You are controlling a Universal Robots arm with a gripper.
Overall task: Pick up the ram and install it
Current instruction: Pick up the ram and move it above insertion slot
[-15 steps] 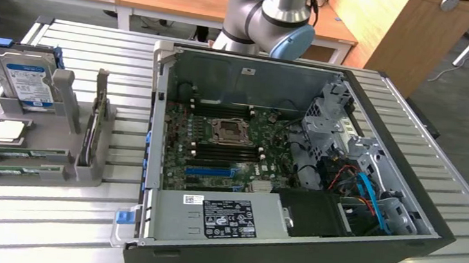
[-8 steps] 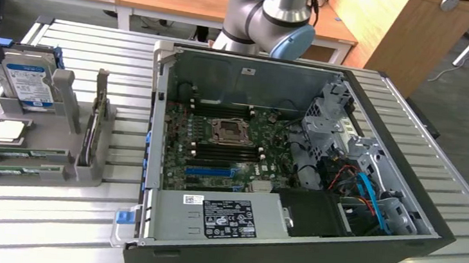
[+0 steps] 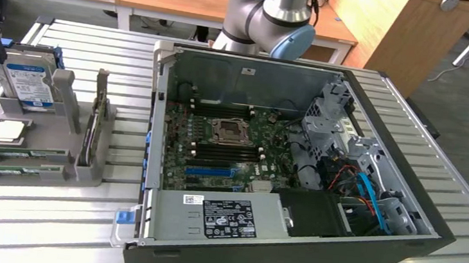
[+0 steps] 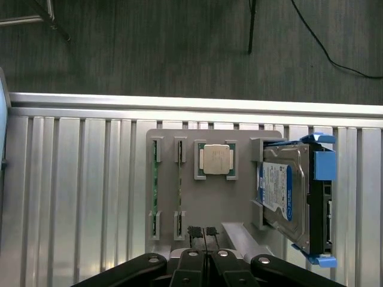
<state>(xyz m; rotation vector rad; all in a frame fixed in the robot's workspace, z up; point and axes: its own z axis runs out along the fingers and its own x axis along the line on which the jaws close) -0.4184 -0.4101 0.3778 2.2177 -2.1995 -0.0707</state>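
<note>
Two thin green ram sticks (image 4: 155,188) stand on edge in the grey plastic holder (image 4: 209,203); my black claw (image 4: 203,231) hangs nearby, closed, empty.

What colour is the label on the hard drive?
Blue and white; the label shows best in the exterior view.

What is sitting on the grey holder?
On the grey holder: a blue-labelled hard drive, a square silver chip and two thin green ram sticks in slots. The shut claw hides one end of it.
</note>
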